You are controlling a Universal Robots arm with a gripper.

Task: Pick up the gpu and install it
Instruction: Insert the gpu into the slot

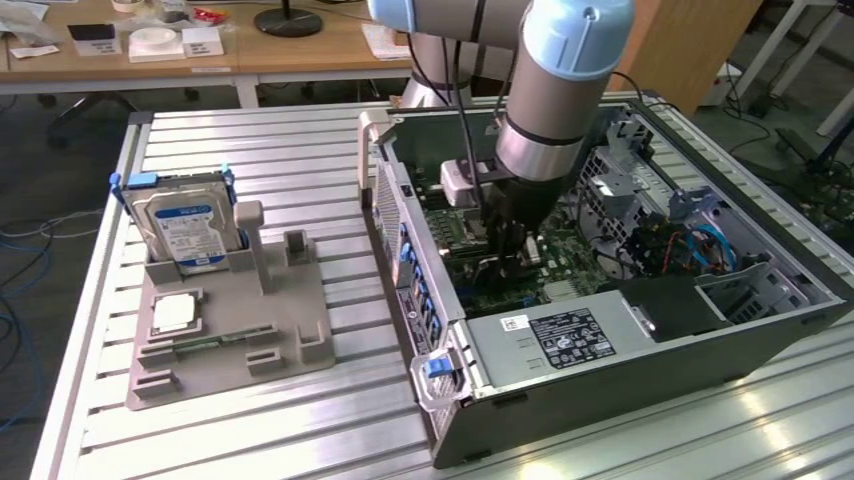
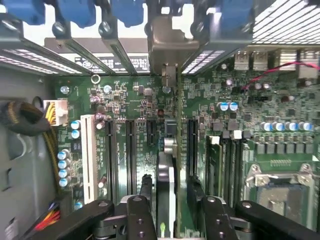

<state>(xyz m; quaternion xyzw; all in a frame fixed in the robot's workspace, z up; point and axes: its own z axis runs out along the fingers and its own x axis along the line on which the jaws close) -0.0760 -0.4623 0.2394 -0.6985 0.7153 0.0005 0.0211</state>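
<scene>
The gpu [image 2: 169,150] stands on edge in a slot of the green motherboard [image 2: 135,100] inside the open computer case [image 1: 627,350]. Its silver bracket [image 2: 167,45] sits against the case's rear slot openings. My gripper [image 2: 170,187] straddles the card from above, with one black finger on each side. Small gaps show between the fingers [image 2: 145,184] and the card, so the gripper is open around it. In the exterior view the arm reaches down into the case, with the gripper [image 1: 514,250] low over the motherboard [image 1: 567,255].
A grey holder [image 1: 227,340] at the exterior view's left carries a silver hard drive [image 1: 187,225], a processor chip [image 1: 174,312] and a green memory stick [image 1: 214,343]. Inside the case are the power supply [image 1: 561,335], cable bundles [image 2: 25,117], blue slot latches [image 2: 75,12] and the processor socket [image 2: 280,185].
</scene>
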